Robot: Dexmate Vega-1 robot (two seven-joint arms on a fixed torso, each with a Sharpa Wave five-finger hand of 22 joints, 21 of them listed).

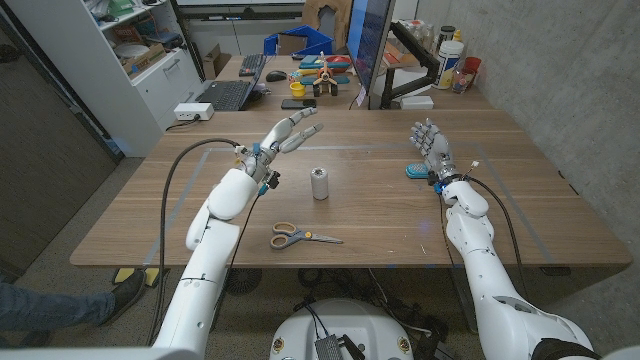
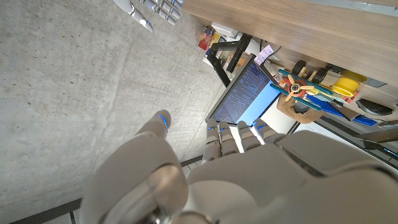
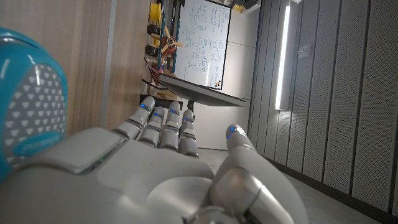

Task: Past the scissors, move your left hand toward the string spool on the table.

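Observation:
The string spool (image 1: 320,184) is a small grey-white cylinder standing upright at the table's middle. Scissors (image 1: 302,237) with orange-and-grey handles lie nearer the front edge, blades pointing right. My left hand (image 1: 285,137) hovers above the table behind and left of the spool, fingers spread and holding nothing; the scissors are well behind it toward me. My right hand (image 1: 431,147) stands at the right with fingers apart and pointing forward, next to a teal object (image 1: 417,170), and holds nothing. From the wrist views I see the backs of my left hand (image 2: 205,168) and right hand (image 3: 161,168).
A teal-and-grey patterned object (image 3: 28,112) lies close by my right hand. Behind the wooden table (image 1: 520,215) sit a monitor (image 1: 368,45), a keyboard (image 1: 225,95), toys (image 1: 322,70) and bottles (image 1: 452,60). A white shelf (image 1: 130,50) stands back left.

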